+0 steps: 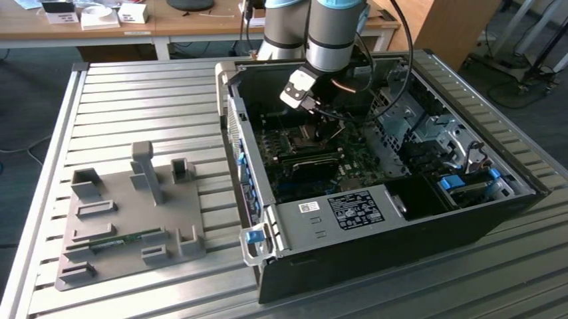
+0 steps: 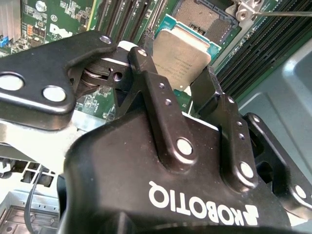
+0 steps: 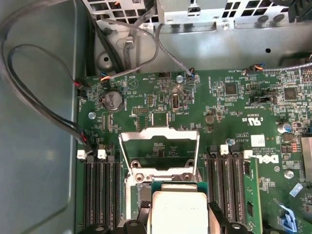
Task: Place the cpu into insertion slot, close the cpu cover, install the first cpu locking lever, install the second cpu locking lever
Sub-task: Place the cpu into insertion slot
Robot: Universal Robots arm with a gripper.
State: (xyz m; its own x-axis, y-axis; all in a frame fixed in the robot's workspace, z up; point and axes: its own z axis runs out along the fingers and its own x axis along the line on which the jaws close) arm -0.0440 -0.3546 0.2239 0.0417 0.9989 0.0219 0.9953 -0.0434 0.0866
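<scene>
My gripper [image 2: 174, 67] is shut on the cpu [image 2: 183, 46], a small square chip with a silvery top on a green base, pinched by two opposite edges between the black fingers [image 2: 146, 78]. In the first wrist view the cpu [image 3: 178, 207] hangs over the far part of the insertion slot [image 3: 146, 183]. The cpu cover [image 3: 159, 141], a silver windowed frame, stands tilted open at the slot's far side. In the second wrist view the slot's contact field [image 2: 202, 17] lies bare just beyond the chip, and a thin locking lever [image 2: 285, 13] sticks out beside it. In the exterior view my gripper [image 1: 313, 111] reaches down into the open computer case above the motherboard [image 1: 350, 163].
Black memory slots [image 3: 100, 192] flank the socket, and a memory module [image 3: 251, 192] stands in one. Grey cables [image 3: 44, 92] run along the case wall. A grey fixture plate [image 1: 133, 219] lies on the slatted table at the exterior view's left. The case walls [image 1: 238, 146] close in around the arm.
</scene>
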